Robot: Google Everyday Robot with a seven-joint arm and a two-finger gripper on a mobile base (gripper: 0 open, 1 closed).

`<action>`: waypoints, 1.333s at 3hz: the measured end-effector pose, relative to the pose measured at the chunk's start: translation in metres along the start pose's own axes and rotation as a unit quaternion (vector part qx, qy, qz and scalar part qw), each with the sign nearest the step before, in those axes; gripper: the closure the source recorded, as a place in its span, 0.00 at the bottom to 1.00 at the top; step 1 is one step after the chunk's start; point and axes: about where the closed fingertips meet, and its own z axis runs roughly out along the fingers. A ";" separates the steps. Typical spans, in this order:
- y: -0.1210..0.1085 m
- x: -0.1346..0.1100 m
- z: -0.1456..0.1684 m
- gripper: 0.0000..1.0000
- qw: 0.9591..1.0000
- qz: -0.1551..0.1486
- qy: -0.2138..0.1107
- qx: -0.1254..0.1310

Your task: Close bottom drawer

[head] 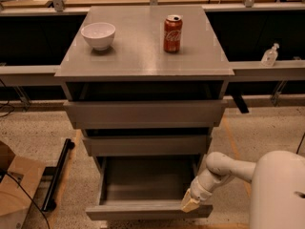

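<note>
Camera view: gripper (190, 204) at pulled-out drawer (138, 210)

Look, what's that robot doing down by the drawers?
The robot is reaching its arm down to a grey cabinet. Its hand is at the right end of the bottom drawer, by the front. That drawer is pulled far out and has not been pushed in yet. The middle drawer and top drawer stick out only a little. A white bowl and a red soda can sit on top of the cabinet.
</note>
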 end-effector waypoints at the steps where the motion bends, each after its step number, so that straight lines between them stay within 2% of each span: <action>1: -0.004 0.010 0.012 1.00 1.000 0.012 0.019 -0.009; 2: -0.011 0.027 0.032 1.00 0.999 0.028 0.014 -0.023; 3: -0.014 0.047 0.054 1.00 0.999 0.042 -0.002 -0.025; 4: -0.019 0.065 0.074 1.00 0.998 0.046 -0.032 -0.014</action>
